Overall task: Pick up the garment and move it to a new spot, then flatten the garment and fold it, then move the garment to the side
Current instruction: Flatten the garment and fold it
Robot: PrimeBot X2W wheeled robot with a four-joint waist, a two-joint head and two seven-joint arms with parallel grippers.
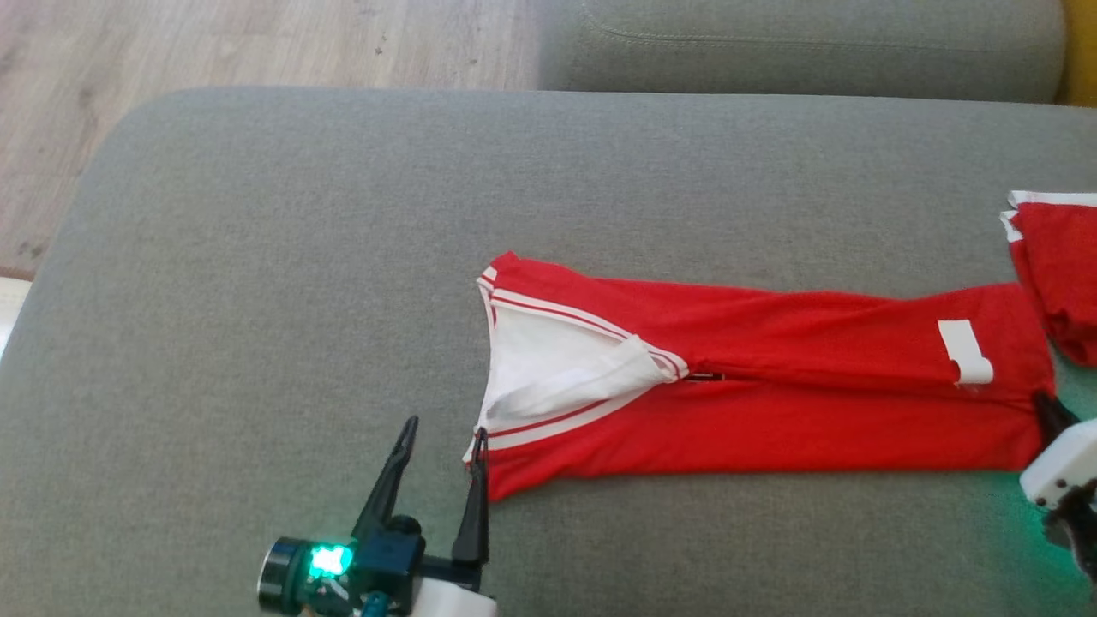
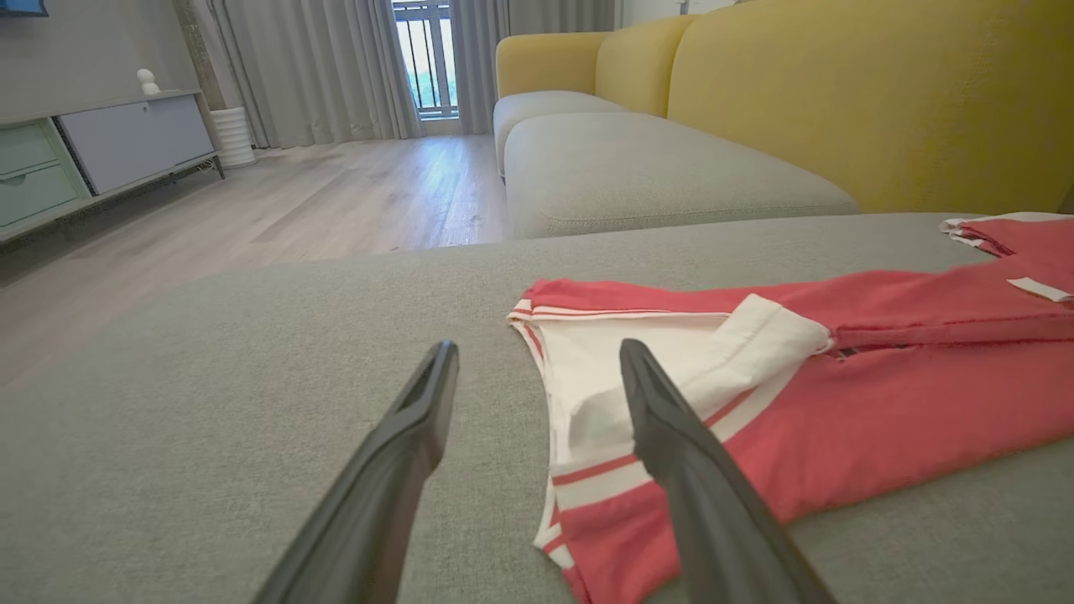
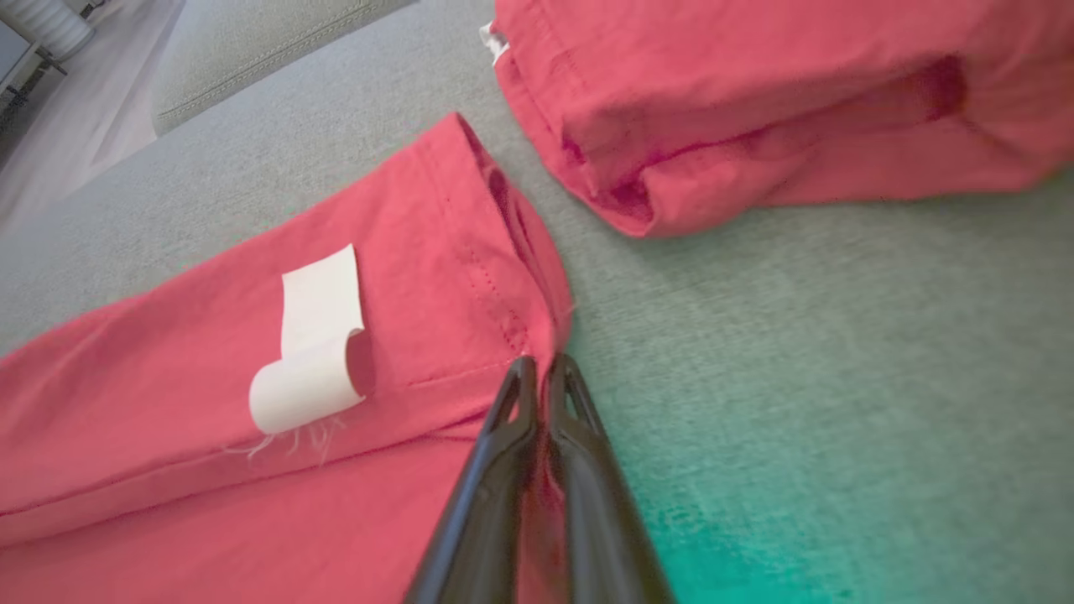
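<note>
Right gripper (image 3: 541, 369) is clenched on the middle of the hem edge of the red garment (image 3: 168, 436), which stretches away to its left across the grey cushion (image 3: 839, 335). A curled white label (image 3: 319, 335) sits just left of the fingertips. A separate red cloth (image 3: 755, 109) lies close ahead of them. Left gripper (image 1: 446, 428) stands released, its right finger at the garment's collar end and its left finger over bare cushion.

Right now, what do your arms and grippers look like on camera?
Left gripper: two long, dark, tapering fingers on a dark body with a glowing green light and a white housing behind. Right gripper: the same dark fingers, with triangular cut-outs near the tips, and a white casing.
</note>
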